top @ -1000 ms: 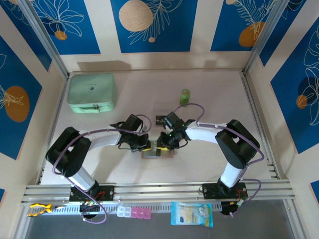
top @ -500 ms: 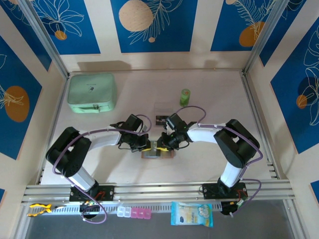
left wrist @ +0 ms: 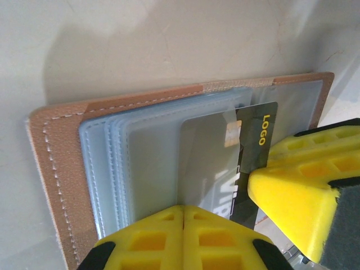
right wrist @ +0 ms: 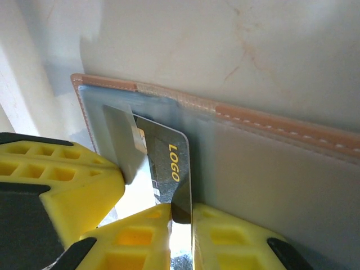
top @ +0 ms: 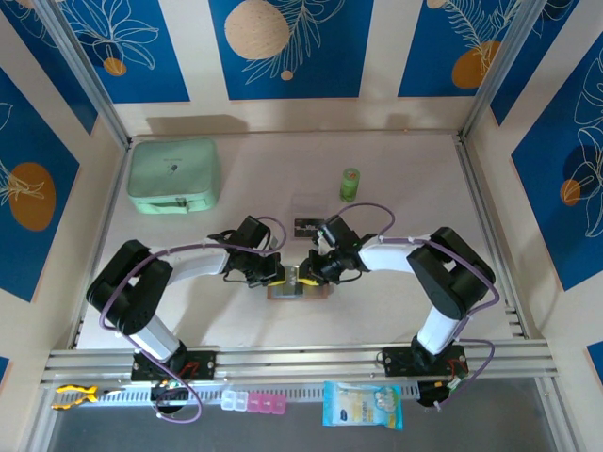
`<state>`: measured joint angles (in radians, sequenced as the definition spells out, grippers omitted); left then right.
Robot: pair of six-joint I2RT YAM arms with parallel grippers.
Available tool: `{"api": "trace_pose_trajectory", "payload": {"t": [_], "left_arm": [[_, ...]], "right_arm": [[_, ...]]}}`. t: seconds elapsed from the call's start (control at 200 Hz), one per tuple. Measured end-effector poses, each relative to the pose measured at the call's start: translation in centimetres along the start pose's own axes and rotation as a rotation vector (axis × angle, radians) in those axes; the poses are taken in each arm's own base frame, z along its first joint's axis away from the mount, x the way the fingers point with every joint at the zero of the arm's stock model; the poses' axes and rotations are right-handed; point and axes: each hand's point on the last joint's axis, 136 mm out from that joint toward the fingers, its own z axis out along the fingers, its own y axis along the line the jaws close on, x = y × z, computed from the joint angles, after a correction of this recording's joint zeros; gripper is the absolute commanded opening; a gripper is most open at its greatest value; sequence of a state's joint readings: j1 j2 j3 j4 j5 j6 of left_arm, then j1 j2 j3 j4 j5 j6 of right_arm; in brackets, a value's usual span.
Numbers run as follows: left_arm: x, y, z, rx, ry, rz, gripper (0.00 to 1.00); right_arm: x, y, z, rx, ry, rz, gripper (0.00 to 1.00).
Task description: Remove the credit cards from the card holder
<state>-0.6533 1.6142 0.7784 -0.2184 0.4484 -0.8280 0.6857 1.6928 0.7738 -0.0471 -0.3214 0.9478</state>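
By a touch the right gripper (top: 443, 268) has turned, its jaws narrowing; the left arm (top: 141, 282) has stayed put. Both meet over the holder (top: 300, 293), which lies open mid-table. The left gripper (left wrist: 183, 230) is fully closed, fingertips together on the near edge of the clear sleeves (left wrist: 146, 152), apparently pinning them. The right gripper (right wrist: 180, 216) stands part open around the card (right wrist: 169, 163), which sticks partway out of a sleeve. Its long axis runs front to back, so I judge the pull goes across it, away from the left gripper. Fingers cover the card's near end. Whether other sleeves hold cards I cannot tell.
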Motion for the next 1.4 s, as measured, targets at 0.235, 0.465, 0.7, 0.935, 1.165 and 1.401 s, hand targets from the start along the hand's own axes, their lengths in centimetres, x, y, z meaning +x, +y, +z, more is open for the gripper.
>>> {"api": "trace_pose_trajectory", "payload": {"t": [0.235,0.465,0.7,0.935,1.165,1.401], "left_arm": [[0.0,0.0,0.0,-0.003,0.002,-0.002,0.0],[0.0,0.0,0.0,-0.005,0.0,-0.001,0.0],[0.0,0.0,-0.1,-0.007,0.0,-0.002,0.0],[0.0,0.2,-0.1,-0.013,0.002,-0.005,0.0],[0.0,0.2,-0.1,-0.013,0.002,-0.005,0.0],[0.0,0.1,-0.1,-0.012,0.001,-0.005,0.0]], "right_arm": [[-0.3,0.8,-0.5,-0.028,-0.018,-0.014,0.16],[-0.5,0.9,-0.6,-0.035,-0.024,-0.018,0.13],[-0.5,0.8,-0.8,-0.023,-0.03,-0.017,0.1],[-0.5,0.4,-2.0,-0.016,-0.057,-0.015,0.1],[-0.8,-0.4,-3.5,0.015,-0.082,-0.016,0.1],[-0.6,-0.9,-4.9,0.067,-0.089,-0.053,0.09]]}}
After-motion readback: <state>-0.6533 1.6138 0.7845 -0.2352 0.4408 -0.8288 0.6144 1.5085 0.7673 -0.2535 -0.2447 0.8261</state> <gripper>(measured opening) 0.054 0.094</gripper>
